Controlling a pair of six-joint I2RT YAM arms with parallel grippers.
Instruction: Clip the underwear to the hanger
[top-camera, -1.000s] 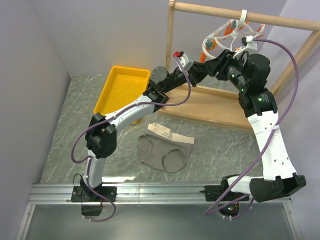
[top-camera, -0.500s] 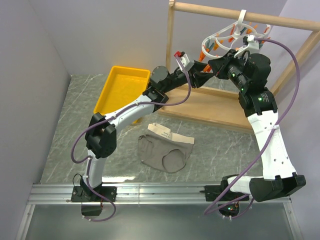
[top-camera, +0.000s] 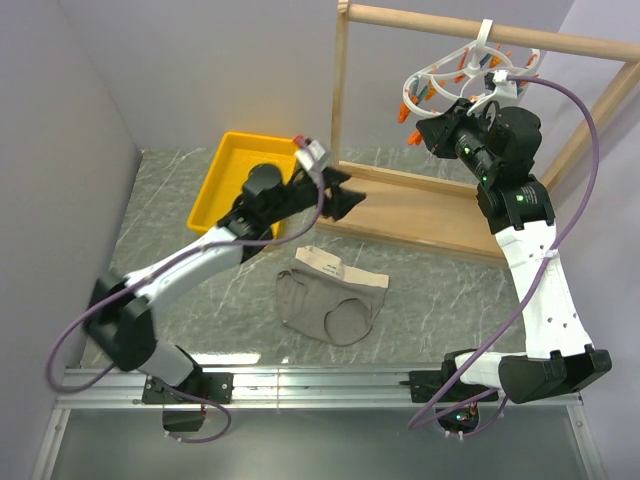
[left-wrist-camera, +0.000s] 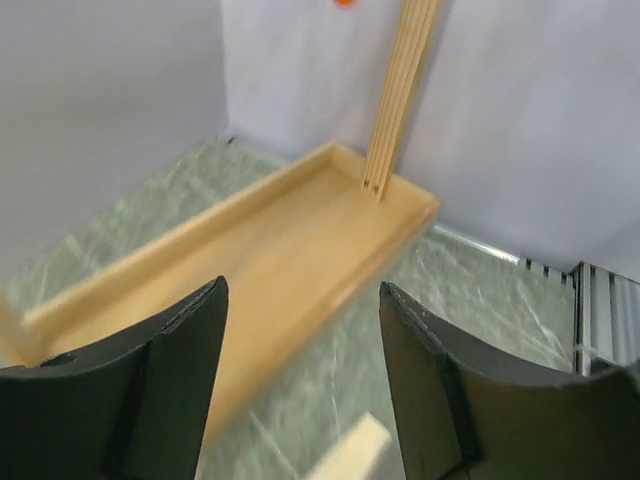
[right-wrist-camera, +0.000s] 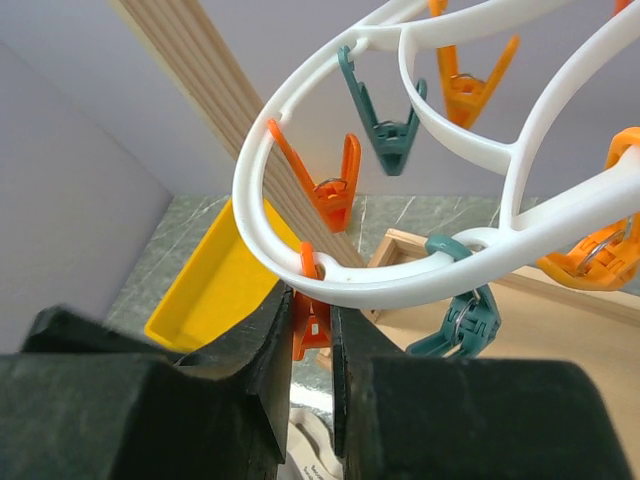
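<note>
The grey-taupe underwear (top-camera: 330, 305) lies flat on the marble table, its beige waistband toward the rack. A strip of the waistband (left-wrist-camera: 350, 455) shows at the bottom of the left wrist view. The white oval hanger (top-camera: 455, 72) hangs by its hook from the rack's top bar, with orange and teal clothespins. My right gripper (top-camera: 424, 131) is up at the hanger's left rim. In the right wrist view it (right-wrist-camera: 312, 330) is shut on an orange clothespin (right-wrist-camera: 312, 322) under the white ring (right-wrist-camera: 400, 282). My left gripper (top-camera: 345, 200) is open and empty above the table, just beyond the underwear; its fingers (left-wrist-camera: 170, 350) frame the rack's base.
A wooden rack frame (top-camera: 341, 100) stands on a shallow wooden base (top-camera: 420, 215) at the back right, also in the left wrist view (left-wrist-camera: 270, 250). A yellow tray (top-camera: 222, 172) sits at the back left. Grey walls close in on the left and at the back.
My left arm has pulled back from the hanger, down and to the left, and now hovers near the rack's post. My right gripper stays at the hanger's rim.
</note>
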